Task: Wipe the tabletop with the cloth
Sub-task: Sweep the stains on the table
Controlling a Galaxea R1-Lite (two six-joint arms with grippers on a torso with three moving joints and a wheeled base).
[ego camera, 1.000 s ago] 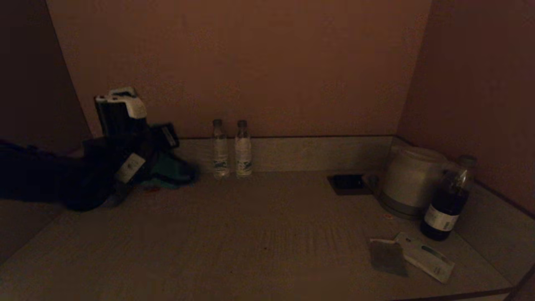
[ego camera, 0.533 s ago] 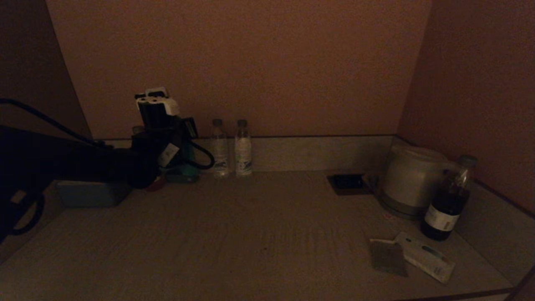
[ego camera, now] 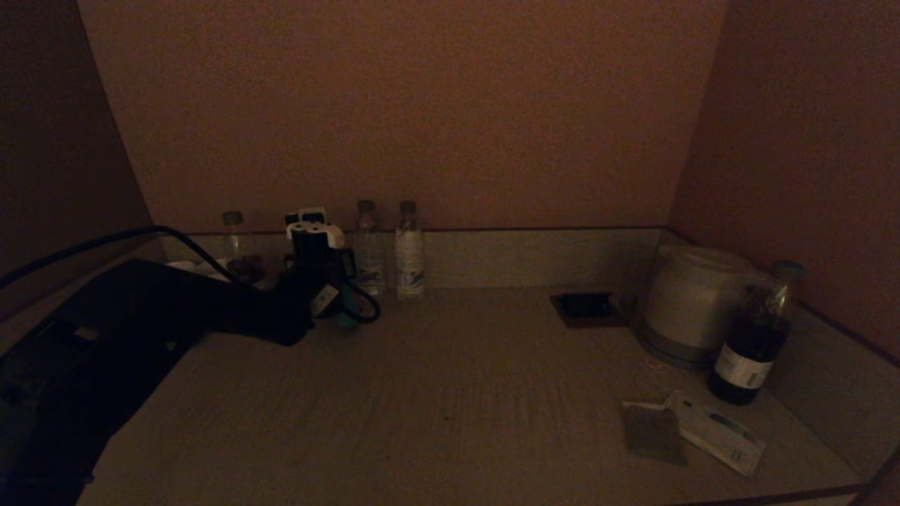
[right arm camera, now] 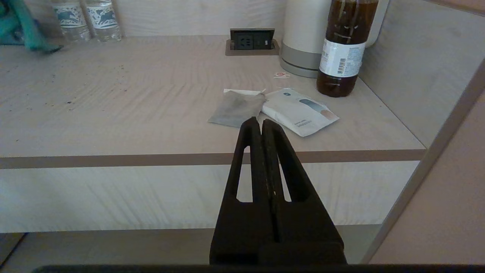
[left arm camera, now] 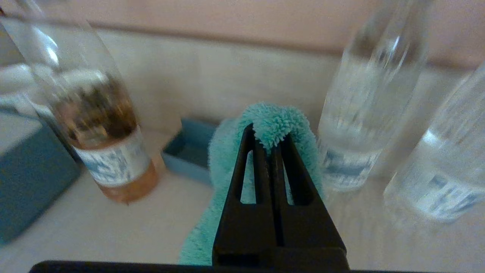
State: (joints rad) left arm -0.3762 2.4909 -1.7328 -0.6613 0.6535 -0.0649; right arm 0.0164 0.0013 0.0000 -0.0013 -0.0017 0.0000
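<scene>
My left gripper [left arm camera: 268, 132] is shut on a fluffy teal cloth [left arm camera: 278, 123], which hangs down to the tabletop [ego camera: 436, 393]. In the head view the left gripper [ego camera: 336, 309] is low over the back left of the table, just left of two clear water bottles [ego camera: 390, 249], and the cloth [ego camera: 344, 318] peeks out under it. The cloth also shows far off in the right wrist view [right arm camera: 22, 28]. My right gripper [right arm camera: 261, 123] is shut and empty, parked off the table's front edge.
A bottle with brown liquid [left arm camera: 98, 125] and a blue tray [left arm camera: 189, 149] stand near the left gripper. At the right are a white kettle [ego camera: 692, 302], a dark bottle [ego camera: 752, 344], a socket [ego camera: 587, 307] and paper packets [ego camera: 692, 430]. Dark crumbs [right arm camera: 68, 101] lie on the table.
My left arm has swung to the right along the back of the table and dropped lower, carrying the cloth up beside the water bottles. The right arm has not moved.
</scene>
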